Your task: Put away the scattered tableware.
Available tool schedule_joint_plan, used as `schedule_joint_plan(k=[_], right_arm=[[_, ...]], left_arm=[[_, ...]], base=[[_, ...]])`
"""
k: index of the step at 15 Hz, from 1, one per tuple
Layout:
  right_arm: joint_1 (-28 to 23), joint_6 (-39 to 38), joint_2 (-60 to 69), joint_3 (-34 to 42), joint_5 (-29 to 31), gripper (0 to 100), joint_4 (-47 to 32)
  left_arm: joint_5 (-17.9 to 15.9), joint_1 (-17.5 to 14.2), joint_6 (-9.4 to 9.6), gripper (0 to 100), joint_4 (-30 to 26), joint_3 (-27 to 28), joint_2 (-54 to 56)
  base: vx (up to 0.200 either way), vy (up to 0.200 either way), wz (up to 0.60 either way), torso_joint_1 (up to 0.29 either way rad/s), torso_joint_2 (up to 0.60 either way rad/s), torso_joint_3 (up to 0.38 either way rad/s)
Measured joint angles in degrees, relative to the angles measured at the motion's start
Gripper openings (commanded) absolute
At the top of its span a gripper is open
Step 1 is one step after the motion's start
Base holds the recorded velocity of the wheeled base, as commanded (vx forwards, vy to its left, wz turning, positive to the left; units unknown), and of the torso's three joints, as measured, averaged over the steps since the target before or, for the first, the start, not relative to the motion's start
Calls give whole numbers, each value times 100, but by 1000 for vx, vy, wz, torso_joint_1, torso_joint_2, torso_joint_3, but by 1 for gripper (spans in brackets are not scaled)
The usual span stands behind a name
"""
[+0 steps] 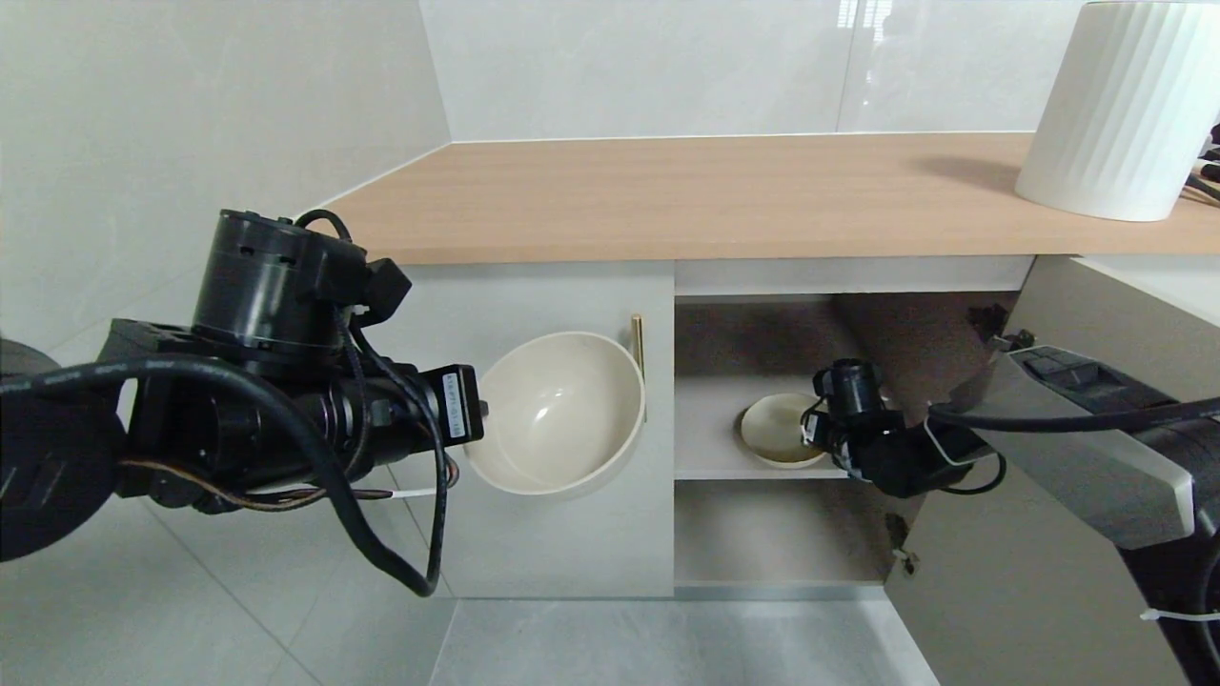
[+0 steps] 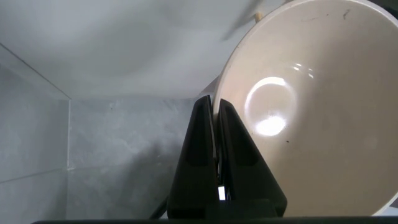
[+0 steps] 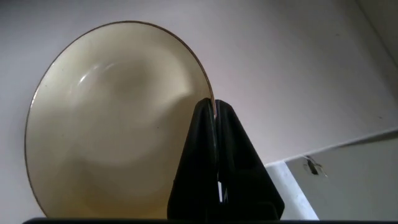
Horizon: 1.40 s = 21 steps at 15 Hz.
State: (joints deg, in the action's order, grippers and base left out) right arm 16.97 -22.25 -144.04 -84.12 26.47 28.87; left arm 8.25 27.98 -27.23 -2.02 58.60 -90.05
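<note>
My left gripper point(image 1: 479, 421) is shut on the rim of a cream bowl point(image 1: 558, 412), holding it in the air in front of the closed cabinet door. In the left wrist view the fingers point(image 2: 215, 124) pinch the bowl point(image 2: 311, 112) at its edge. My right gripper point(image 1: 810, 431) is inside the open cabinet, shut on the rim of a small cream bowl point(image 1: 777, 429) that is on or just above the middle shelf point(image 1: 710, 448). The right wrist view shows the fingers point(image 3: 214, 121) clamped on the bowl point(image 3: 112, 118) rim.
The cabinet's right door point(image 1: 1001, 572) hangs open beside my right arm. A gold handle point(image 1: 637, 348) is on the closed left door. A wooden countertop point(image 1: 715, 195) runs above, with a white ribbed container point(image 1: 1120, 105) at its right end. Grey floor tiles point(image 1: 667, 648) lie below.
</note>
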Motion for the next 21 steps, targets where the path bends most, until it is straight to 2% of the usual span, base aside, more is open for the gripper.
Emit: schedule_joint_plan(k=[12, 13, 18, 21], right_arm=[[-40, -5, -319, -478, 106, 0, -126], [-46, -6, -319, -480, 108, 100, -128], [-49, -41, -295, -452, 106, 100, -117], [-46, -84, -83, -180, 98, 100, -121]], left_arm=[[-2, 5, 0, 0, 0, 0, -61], [-2, 5, 0, 0, 2, 0, -61], [-10, 5, 2, 0, 0, 0, -71], [-11, 5, 2, 0, 2, -2, -85]], base=[[0, 0, 0, 0, 0, 0], [0, 0, 0, 0, 0, 0], [0, 0, 0, 0, 0, 0], [0, 0, 0, 0, 0, 0]])
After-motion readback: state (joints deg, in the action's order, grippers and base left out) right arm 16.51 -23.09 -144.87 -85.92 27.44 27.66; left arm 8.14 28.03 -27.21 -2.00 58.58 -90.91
